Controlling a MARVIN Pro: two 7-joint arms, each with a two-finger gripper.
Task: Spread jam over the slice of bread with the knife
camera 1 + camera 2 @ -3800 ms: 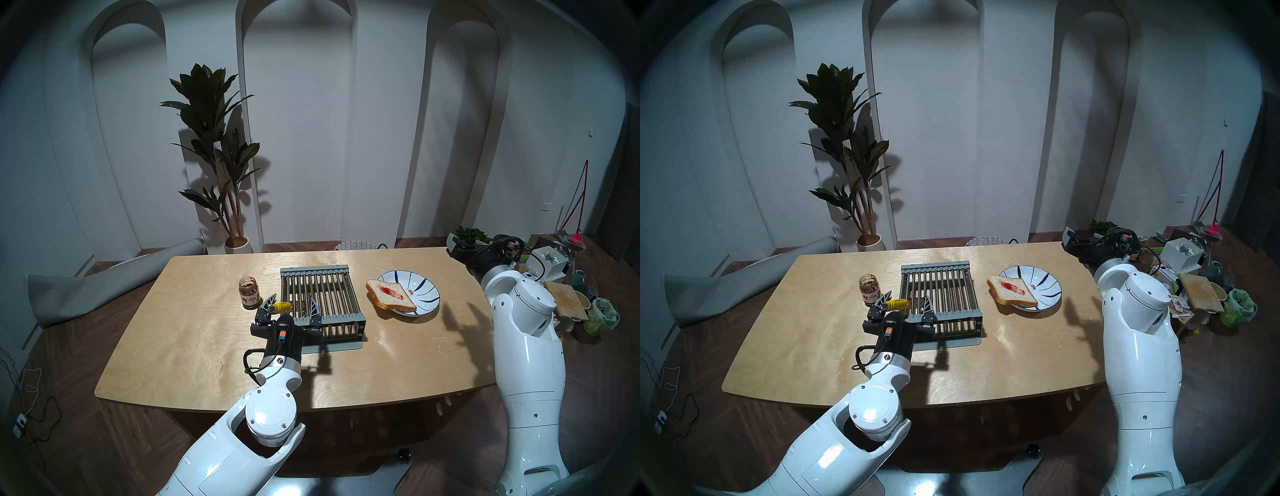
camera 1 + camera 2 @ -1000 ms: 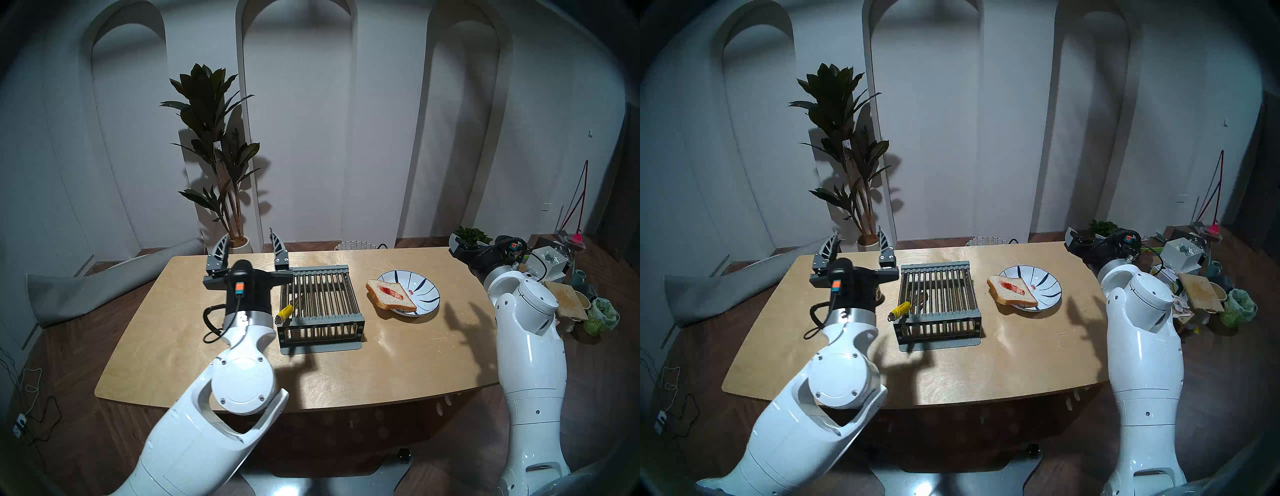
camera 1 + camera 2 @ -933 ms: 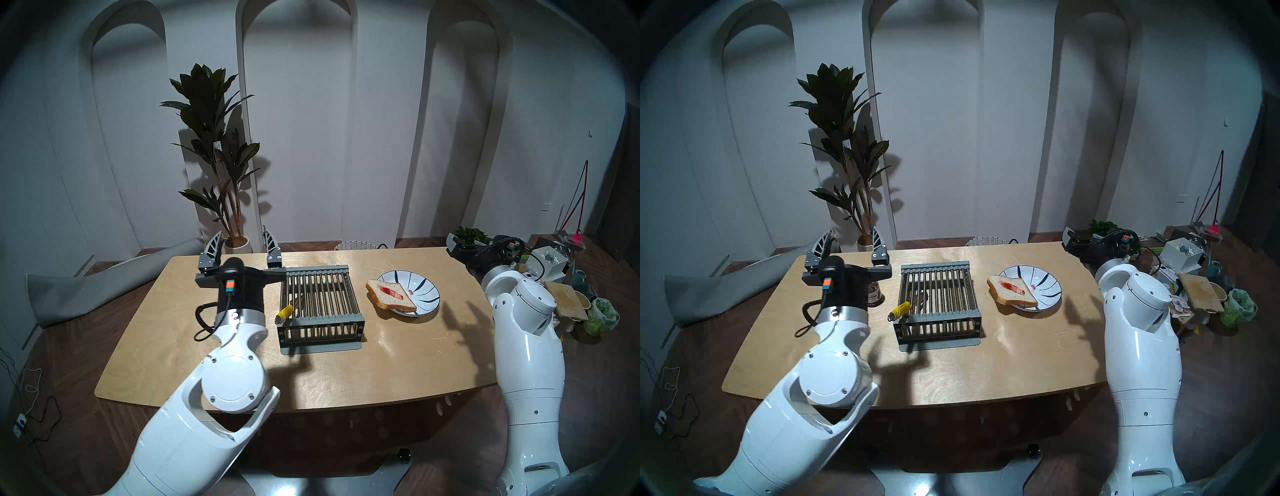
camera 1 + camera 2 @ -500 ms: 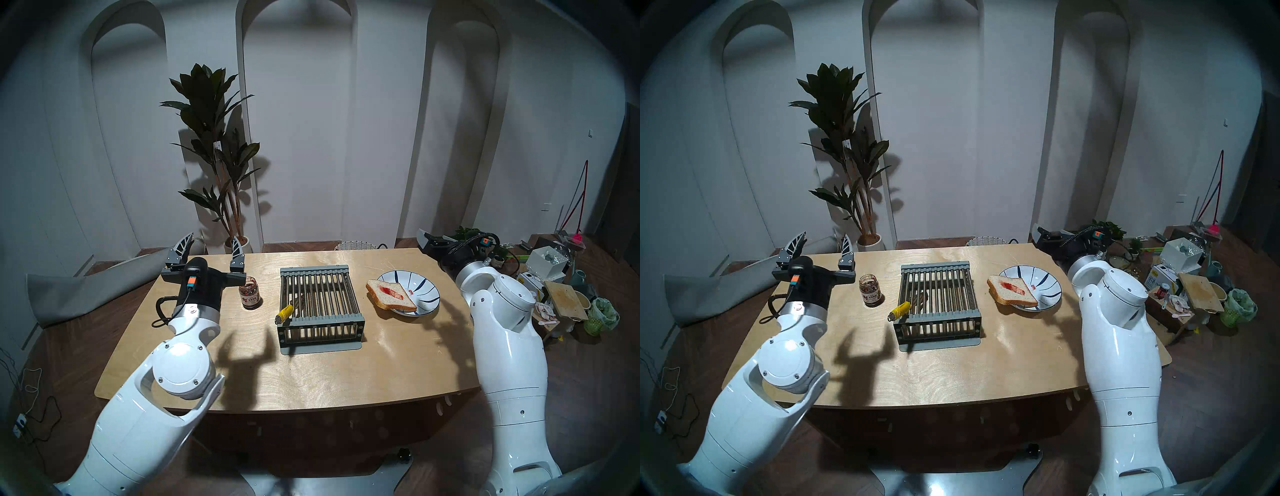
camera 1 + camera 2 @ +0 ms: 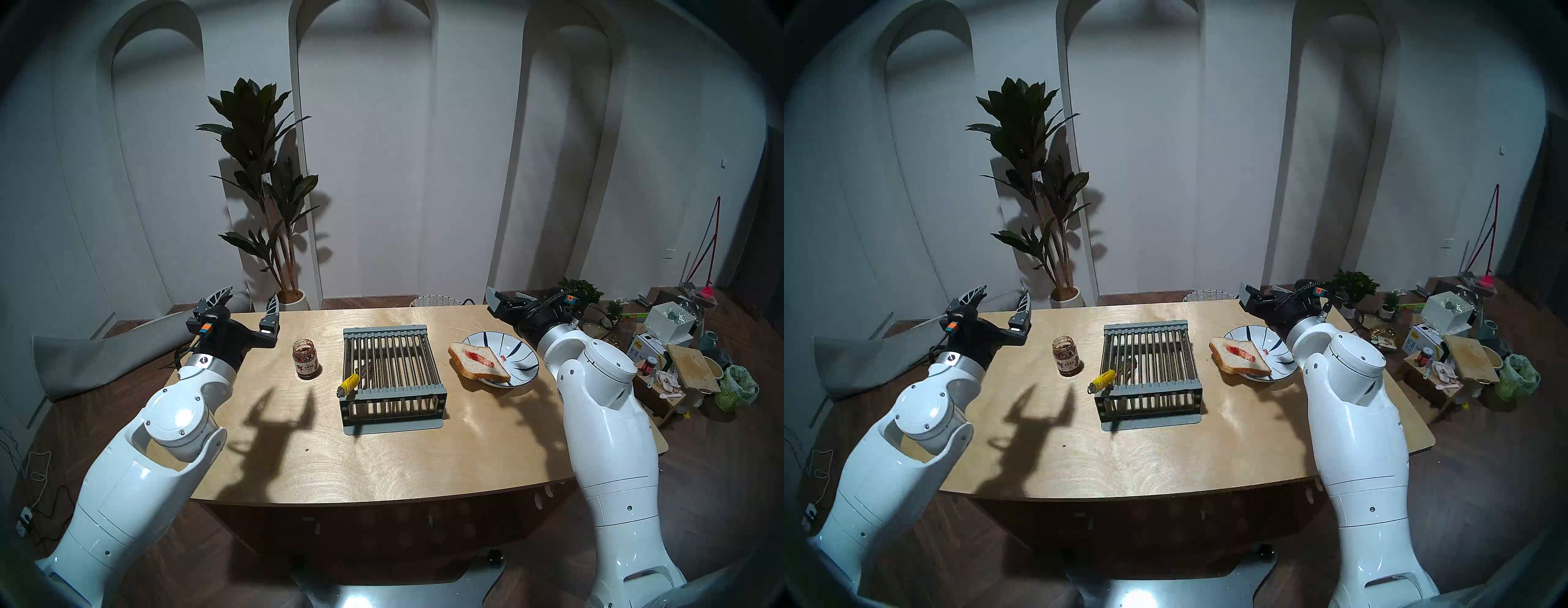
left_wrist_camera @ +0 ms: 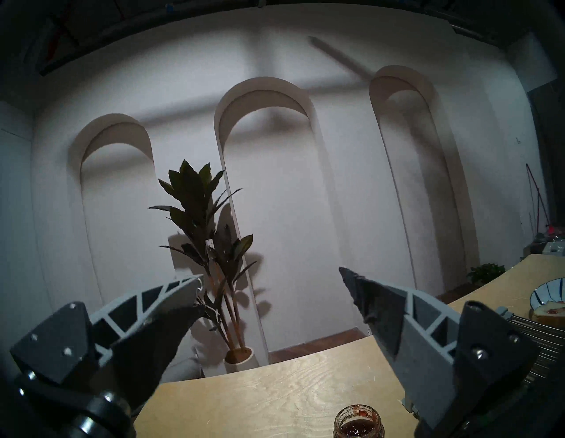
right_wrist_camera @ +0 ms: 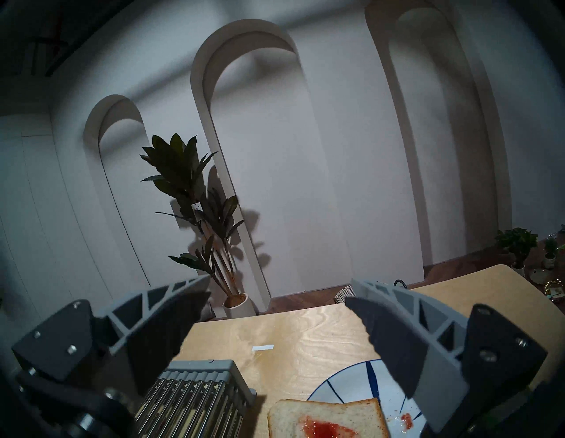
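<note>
1. The knife point(image 5: 348, 383) lies across the grey rack's point(image 5: 394, 369) near-left corner, handle overhanging, which I judge keeps its smeared blade off the tabletop point(image 5: 382, 458).
2. The slice of bread point(image 5: 478, 361), a red streak of jam on it, overhangs the plate's point(image 5: 524, 356) left rim.
3. The jam point(image 5: 305, 358) jar stands left of the rack.
4. Left tool point(image 5: 249, 306) and right tool point(image 7: 279, 309) both gape wide, empty, raised.
5. Arched white walls and a potted plant point(image 5: 263, 187) stand behind.

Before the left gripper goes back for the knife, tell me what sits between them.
The open jam jar stands on the table roughly between the left gripper and the knife, whose yellow handle pokes off the grey rack's near-left corner. The gripper is raised above the jar, so passing over it looks possible.
</note>
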